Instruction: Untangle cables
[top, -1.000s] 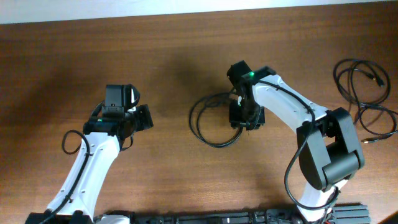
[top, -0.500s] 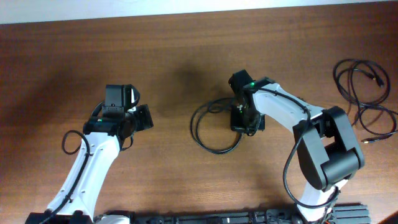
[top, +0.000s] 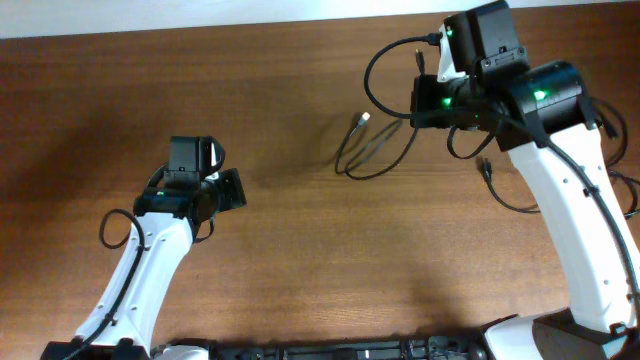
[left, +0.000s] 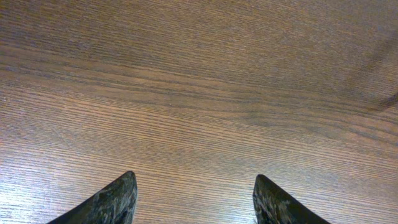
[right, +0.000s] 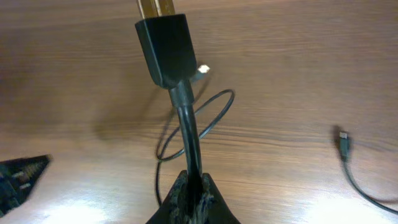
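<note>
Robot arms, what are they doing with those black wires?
They're sorting out tangled cables. The right gripper is pinching one cable just behind its plug, and the cable's loop dangles toward the table. A second cable lies off to the side. The left gripper is open over the table, holding nothing.

Right gripper (right: 193, 200) is pinching a thin black cable (right: 189, 134) between closed fingers, cable is rising to a black plug (right: 165, 50) with gold contacts. Rest of it is looping over the wooden table (right: 298, 74). A second cable (right: 357, 183) is lying well apart at right.
</note>
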